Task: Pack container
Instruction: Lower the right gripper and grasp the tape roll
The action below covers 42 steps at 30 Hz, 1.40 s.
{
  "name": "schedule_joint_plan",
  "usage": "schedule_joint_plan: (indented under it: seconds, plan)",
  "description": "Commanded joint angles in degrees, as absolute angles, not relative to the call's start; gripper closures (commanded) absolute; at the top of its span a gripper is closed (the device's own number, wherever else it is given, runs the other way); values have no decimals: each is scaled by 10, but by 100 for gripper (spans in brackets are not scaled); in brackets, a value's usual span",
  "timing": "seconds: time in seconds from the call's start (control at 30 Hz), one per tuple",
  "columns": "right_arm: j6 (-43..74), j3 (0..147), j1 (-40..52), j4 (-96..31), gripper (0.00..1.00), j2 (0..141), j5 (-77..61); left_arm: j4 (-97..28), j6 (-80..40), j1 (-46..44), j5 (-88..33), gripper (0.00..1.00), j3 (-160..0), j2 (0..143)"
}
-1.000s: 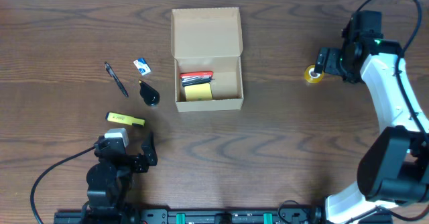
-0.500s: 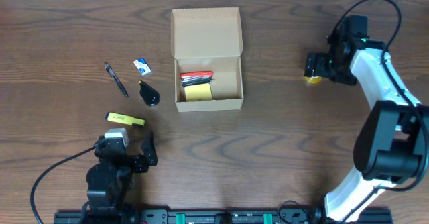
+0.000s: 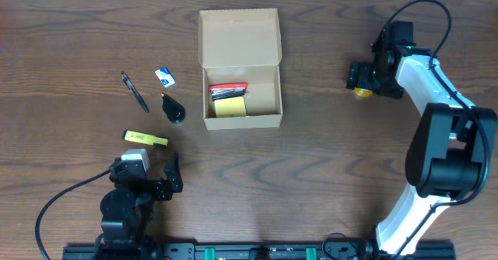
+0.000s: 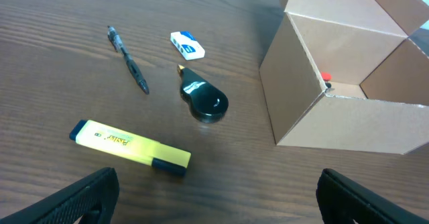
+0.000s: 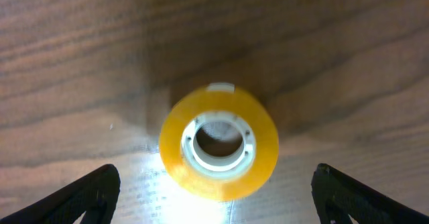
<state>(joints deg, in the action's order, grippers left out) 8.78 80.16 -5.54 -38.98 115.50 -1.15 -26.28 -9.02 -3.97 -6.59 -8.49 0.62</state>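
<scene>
Yellow tape roll (image 5: pixel 265 147) is now sitting centred between the right gripper's (image 5: pixel 218 196) spread fingers in the wrist view, lying flat on the wooden table (image 3: pixel 327 174) with its core facing up. Over the last second the right arm has been swinging left: the roll was showing clear beside the gripper, and from overhead it is now mostly covered.

Jaws are standing wide, apart from the roll on both sides, nothing gripped. Judgement: the reach is lined up and a descent and squeeze are what the pick needs next.

Kraft container (image 3: pixel 243 121) is resting mid-table, well left of the roll, lid flap (image 3: pixel 239 38) thrown back. A yellow sticky pad (image 3: pixel 229 107) and a red-edged item are lying inside; the right half is looking free.

Left gripper (image 4: pixel 218 194) is unmoved near the front edge, fingers parted, holding nothing. Highlighter (image 4: pixel 127 145), pen (image 4: pixel 127 49), eraser (image 4: pixel 187 44) and a black teardrop-shaped object (image 4: pixel 204 100) are waiting unpacked.
</scene>
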Motion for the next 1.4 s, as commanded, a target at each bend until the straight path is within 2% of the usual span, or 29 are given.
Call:
schedule_joint_plan:
  seconds: [0.0,0.23,0.37,0.63,0.9,1.2,1.37]
  plan:
    - [98,800,-52,-379,9,1173,2,-261,-88,-42,-58,5,-74,2]
    - [107,800,-52,-360,10,1183,2,-261,-88,-42,-58,5,-74,2]
    - [107,800,-53,-360,18,1184,11,-261,-88,-42,-58,5,-74,2]
    - [114,800,-53,-370,21,1204,14,-261,-88,-42,-58,5,-74,2]
    - [116,800,-53,-370,37,1207,15,-261,-88,-42,-58,5,-74,2]
    - [122,802,-53,-368,70,1207,9,-261,-88,-42,-58,5,-74,2]
    - [122,831,-53,-366,84,1206,-41,-261,-88,-42,-58,5,-74,2]
